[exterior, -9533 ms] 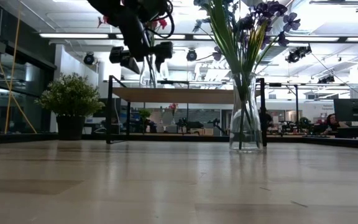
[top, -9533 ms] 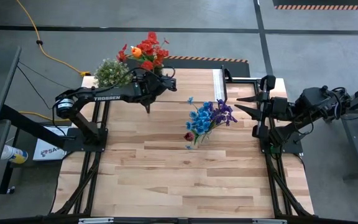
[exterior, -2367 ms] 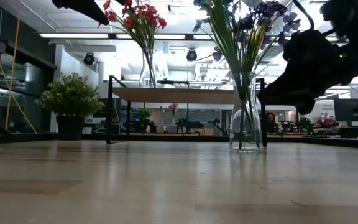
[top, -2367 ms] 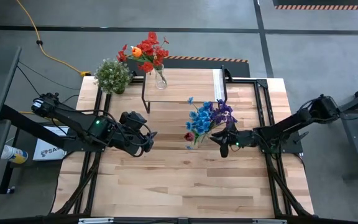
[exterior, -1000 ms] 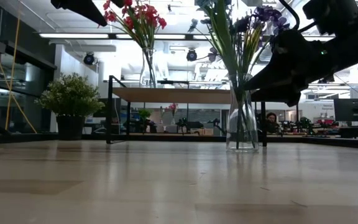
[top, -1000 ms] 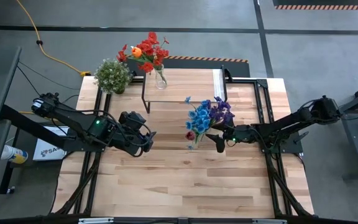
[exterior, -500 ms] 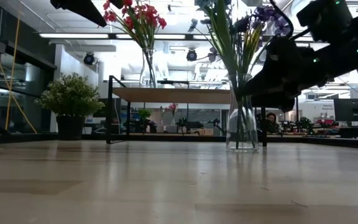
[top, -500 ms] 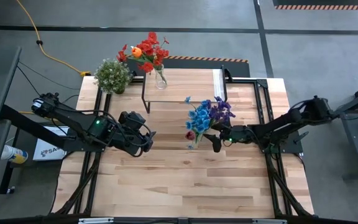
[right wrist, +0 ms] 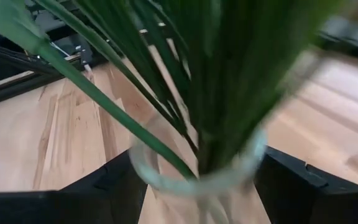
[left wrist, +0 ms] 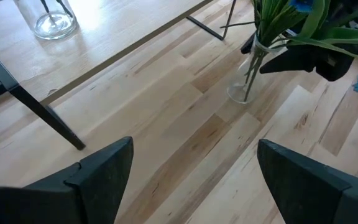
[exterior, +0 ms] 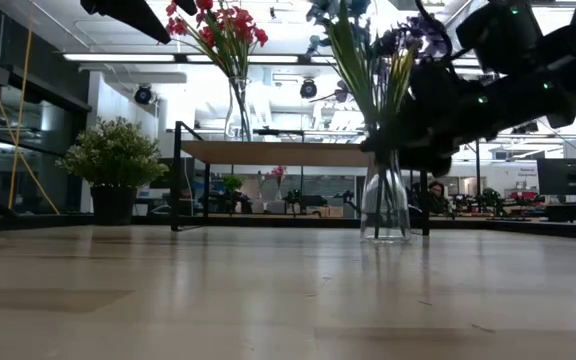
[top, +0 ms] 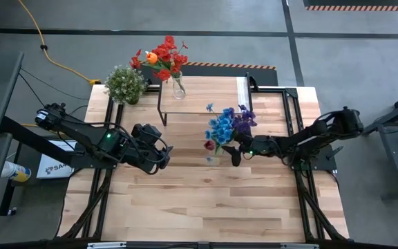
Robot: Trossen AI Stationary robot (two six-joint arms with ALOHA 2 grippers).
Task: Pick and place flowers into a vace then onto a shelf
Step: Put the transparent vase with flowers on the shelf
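The plank tabletop (top: 199, 200) is carrying the shelf (top: 202, 97) at its far edge, well beyond the right gripper (top: 232, 153). A glass vase (exterior: 385, 205) (holding blue and purple flowers (top: 224, 126)) is standing on the planks between that gripper's fingers. A second vase (top: 178, 88) is sitting on the shelf, a potted plant (top: 124, 83) beside it.

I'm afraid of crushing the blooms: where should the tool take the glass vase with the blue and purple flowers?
Grip the blue-flower vase at its narrow neck, just under the rim, coming in level from the right arm's side. The flared base is wider, and the blue and purple flowers spread above. The right tool already has a finger on either side of that neck.
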